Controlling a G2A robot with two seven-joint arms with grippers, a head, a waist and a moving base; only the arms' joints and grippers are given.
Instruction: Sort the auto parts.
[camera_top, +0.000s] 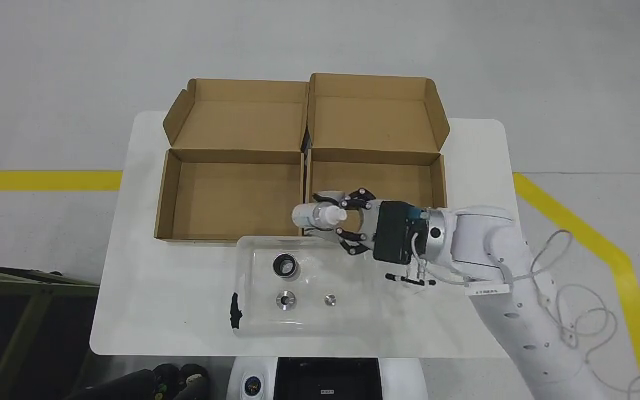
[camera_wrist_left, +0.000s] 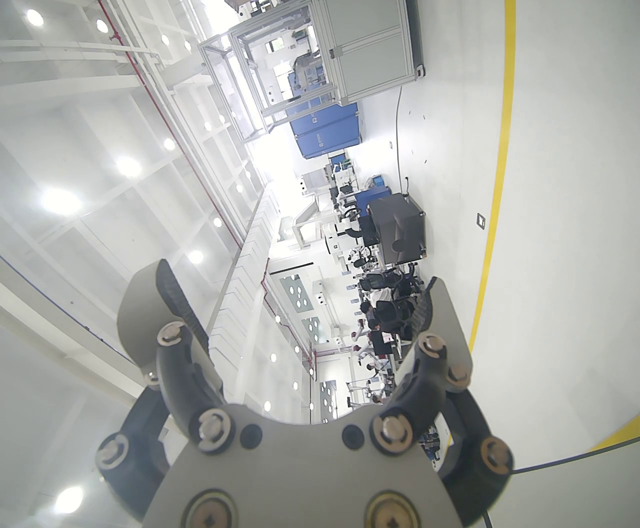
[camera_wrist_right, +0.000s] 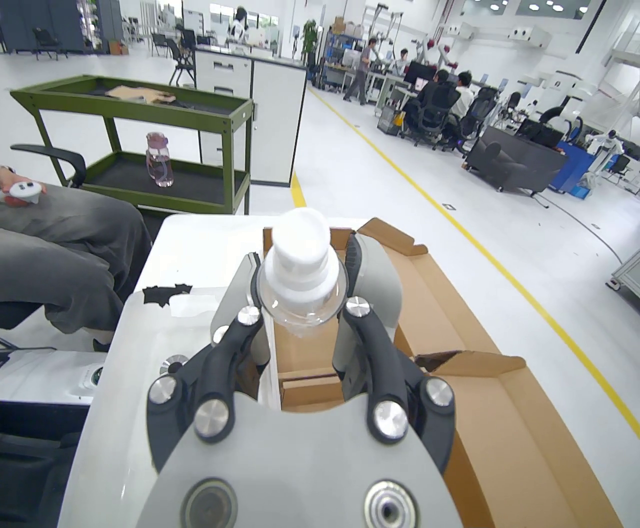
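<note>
Over the worktop's middle, from above, the right gripper pinched a white-capped part beside the cardboard boxes; both looked empty, and three small parts waited in the clear tray. Left wrist view: left gripper spread, empty.

You hold the clear part clamped between the right fingers. It lies level, with its stepped white cap pointing back toward the palm. On the robot's side of the fingers, lower down, a clear tray holds a black ring, a metal piece and a smaller metal bit, all apart from one another. Beyond the fingers two open cardboard boxes sit side by side, the left box and the right box. The cap hangs near their shared wall.
</note>
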